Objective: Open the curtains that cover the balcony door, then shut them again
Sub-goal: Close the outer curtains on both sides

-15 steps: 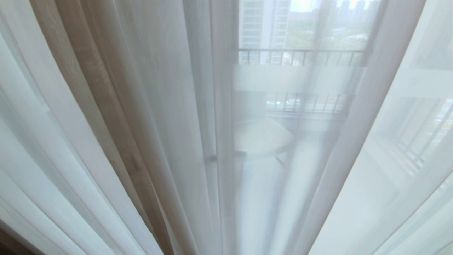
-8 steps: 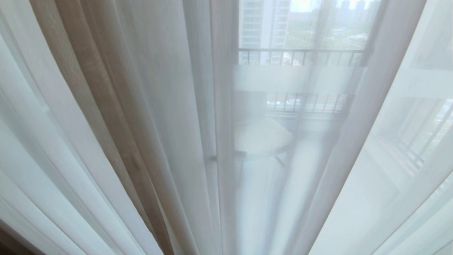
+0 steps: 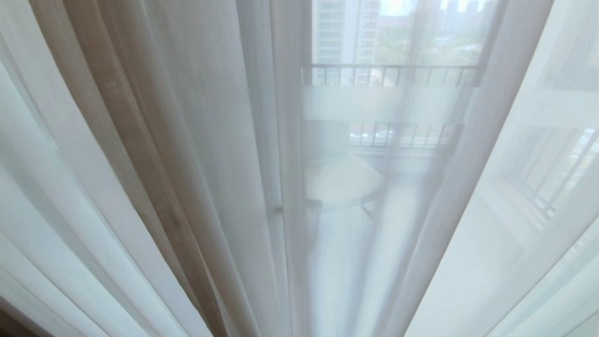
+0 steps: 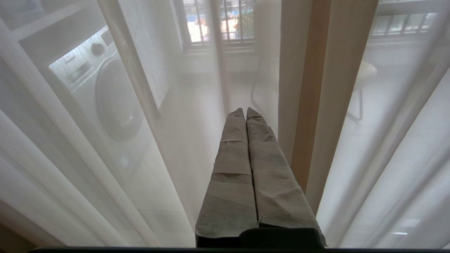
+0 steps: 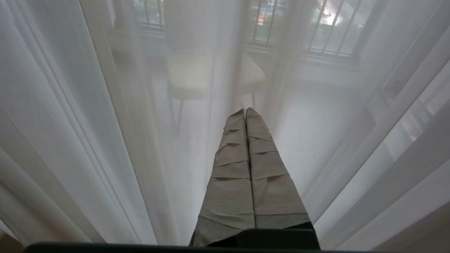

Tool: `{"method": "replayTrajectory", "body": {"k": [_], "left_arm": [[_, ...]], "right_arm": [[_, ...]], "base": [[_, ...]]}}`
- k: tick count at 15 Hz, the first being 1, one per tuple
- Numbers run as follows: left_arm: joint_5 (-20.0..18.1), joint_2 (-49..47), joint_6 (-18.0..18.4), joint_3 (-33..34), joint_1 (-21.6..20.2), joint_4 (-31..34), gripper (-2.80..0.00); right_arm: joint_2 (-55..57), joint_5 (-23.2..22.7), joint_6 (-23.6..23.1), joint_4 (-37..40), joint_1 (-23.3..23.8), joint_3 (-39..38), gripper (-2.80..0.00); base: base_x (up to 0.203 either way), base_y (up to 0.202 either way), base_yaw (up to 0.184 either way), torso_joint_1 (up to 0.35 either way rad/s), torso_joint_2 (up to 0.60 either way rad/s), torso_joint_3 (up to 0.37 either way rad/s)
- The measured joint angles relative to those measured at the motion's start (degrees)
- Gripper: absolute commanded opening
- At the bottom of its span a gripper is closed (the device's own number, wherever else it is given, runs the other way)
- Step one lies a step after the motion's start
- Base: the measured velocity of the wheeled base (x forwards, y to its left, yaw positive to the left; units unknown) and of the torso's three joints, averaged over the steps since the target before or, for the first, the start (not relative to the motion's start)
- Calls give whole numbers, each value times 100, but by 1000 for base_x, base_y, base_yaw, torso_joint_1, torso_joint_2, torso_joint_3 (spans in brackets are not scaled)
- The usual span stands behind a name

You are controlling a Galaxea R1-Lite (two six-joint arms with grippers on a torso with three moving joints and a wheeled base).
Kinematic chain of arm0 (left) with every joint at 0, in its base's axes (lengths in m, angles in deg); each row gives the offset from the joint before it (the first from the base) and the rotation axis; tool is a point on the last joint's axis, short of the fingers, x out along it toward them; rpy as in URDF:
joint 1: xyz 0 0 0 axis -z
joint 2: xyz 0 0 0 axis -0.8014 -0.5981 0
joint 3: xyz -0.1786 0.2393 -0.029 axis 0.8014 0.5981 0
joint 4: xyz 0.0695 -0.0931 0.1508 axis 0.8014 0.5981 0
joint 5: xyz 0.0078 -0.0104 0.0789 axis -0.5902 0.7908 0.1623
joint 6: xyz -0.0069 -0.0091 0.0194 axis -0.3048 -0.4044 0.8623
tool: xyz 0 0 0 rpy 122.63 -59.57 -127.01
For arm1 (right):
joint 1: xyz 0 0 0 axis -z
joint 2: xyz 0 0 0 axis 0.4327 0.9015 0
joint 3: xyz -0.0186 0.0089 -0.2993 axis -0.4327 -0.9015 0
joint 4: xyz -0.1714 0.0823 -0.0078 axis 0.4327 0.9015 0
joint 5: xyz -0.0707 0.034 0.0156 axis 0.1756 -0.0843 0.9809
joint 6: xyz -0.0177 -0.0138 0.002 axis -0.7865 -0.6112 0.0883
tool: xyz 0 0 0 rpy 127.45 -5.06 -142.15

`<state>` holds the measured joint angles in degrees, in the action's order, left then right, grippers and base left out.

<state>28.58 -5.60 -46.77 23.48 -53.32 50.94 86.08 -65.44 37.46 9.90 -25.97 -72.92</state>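
The curtains fill the head view: white see-through sheers [image 3: 224,140] hang in long pleats, with a beige-grey fold [image 3: 126,121] among them on the left. Behind the sheers the balcony door [image 3: 388,104] shows dimly by its frosted white band. Neither arm is in the head view. My left gripper [image 4: 245,110], wrapped in grey tape, is shut and empty, pointing at the sheers [image 4: 168,140] beside the beige fold [image 4: 316,88]. My right gripper [image 5: 245,110] is likewise shut on nothing and faces the sheers [image 5: 105,123].
Through the fabric I make out a black outer railing [image 3: 388,75], a pale round seat on thin legs [image 3: 341,180] on the balcony floor, and a washing machine [image 4: 112,95] at the balcony's left end. A strip of brown floor [image 3: 14,325] shows at the lower left.
The whole head picture has slid a little to the left, so the camera has moved. The curtains hang as before.
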Motion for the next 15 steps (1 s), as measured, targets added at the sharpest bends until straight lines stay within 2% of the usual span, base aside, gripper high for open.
{"method": "replayTrajectory", "body": {"k": [7,15], "left_arm": [[27,0,-318,0,5,21,-280],[30,0,-391,0,5,40,-280]], "right_arm": [[0,-3,0,-3,0,0,-280],[0,-3,0,0,0,0,-280]], "base": [[0,184,0,4,1,0],[0,193,-1,2,4,3]]}}
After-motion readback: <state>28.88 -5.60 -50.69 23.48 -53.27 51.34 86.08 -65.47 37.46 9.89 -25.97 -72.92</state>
